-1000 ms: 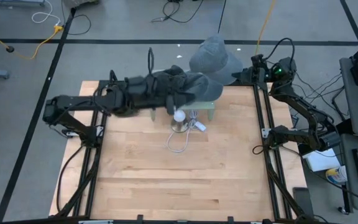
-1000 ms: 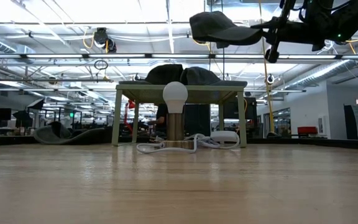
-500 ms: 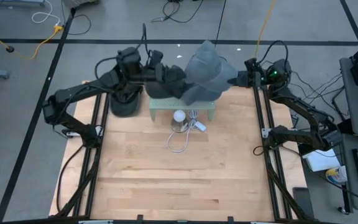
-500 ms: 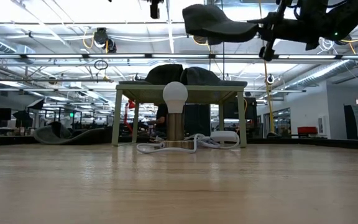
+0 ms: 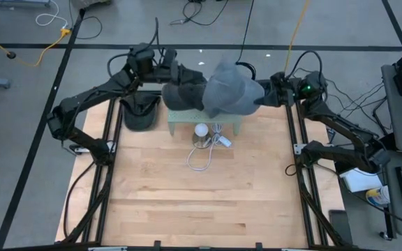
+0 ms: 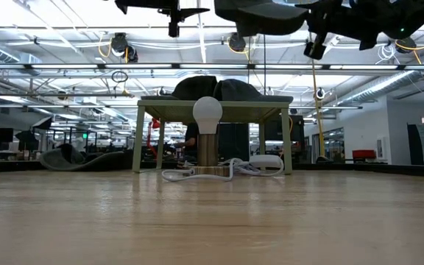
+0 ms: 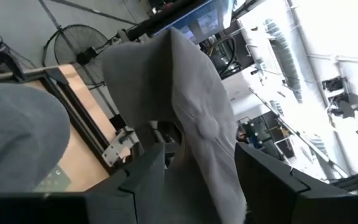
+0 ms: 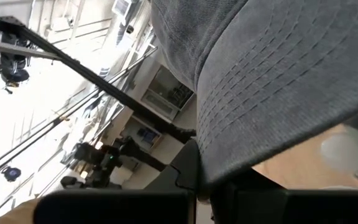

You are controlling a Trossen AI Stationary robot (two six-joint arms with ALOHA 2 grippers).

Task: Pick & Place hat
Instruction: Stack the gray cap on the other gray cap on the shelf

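1. My left arm has swung up and back since a second ago — then it lay stretched across the middle of the high view, over the small green table point(image 5: 204, 124); now my left gripper point(image 5: 175, 74) sits in the upper middle of that frame, just left of the raised hat point(image 5: 230, 89).

2. That hat has drifted too: my right gripper point(image 5: 265, 95) has carried it leftward and lower in the high view, so it now hangs above the table's top edge. In the low view it rides at the very top of the frame, well clear of the tabletop.

3. My left fingers point(image 7: 143, 180) have been spreading and now stand half open, holding nothing; the hat's crown fills the space beyond them in my left wrist view.

4. My right fingers stay pinched on the brim.

5. Smallest — the dark hats point(image 5: 182, 95) on the table, the bulb point(image 5: 201, 130) and its white cable point(image 5: 202, 159) have not moved.

I judge a handover or a two-handed placing is near, not yet done.
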